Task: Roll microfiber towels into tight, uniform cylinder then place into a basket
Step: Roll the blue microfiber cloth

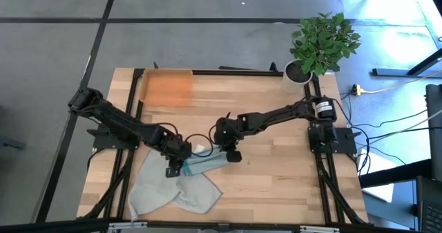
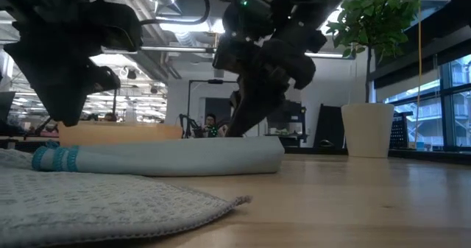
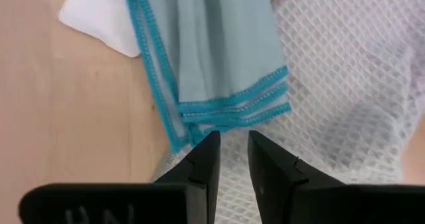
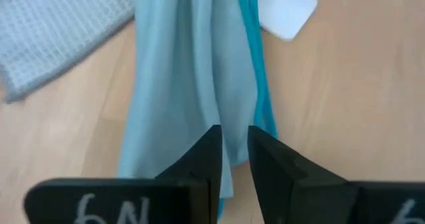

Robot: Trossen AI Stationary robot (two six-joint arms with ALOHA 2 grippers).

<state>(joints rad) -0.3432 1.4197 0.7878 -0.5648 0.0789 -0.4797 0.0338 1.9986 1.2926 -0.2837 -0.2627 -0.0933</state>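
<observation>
The light teal towel (image 1: 204, 162) lies on the table folded into a long narrow strip, and its left end rests on the pale grey-green towel (image 1: 173, 191), which lies spread and crumpled near the front edge. My left gripper (image 3: 232, 144) hovers just off the strip's stitched left end (image 3: 232, 108), over the grey-green towel (image 3: 345, 84); its fingers stand a narrow gap apart. My right gripper (image 4: 232, 139) is above the strip's right end. The orange basket (image 1: 166, 88) stands at the far left of the table. My right gripper has the teal strip's right end (image 4: 226, 111) below its two fingers, which come from above and point down, with cloth showing in the narrow gap. How many layers it has, I cannot tell. The strip lies flat on the table (image 2: 221, 158), not lifted.
A white label or tag (image 3: 99, 18) lies on the wood beside the strip. A white plant pot (image 1: 298, 74) with a green plant stands at the far right corner. Bare wood lies to the right and in front of the towels.
</observation>
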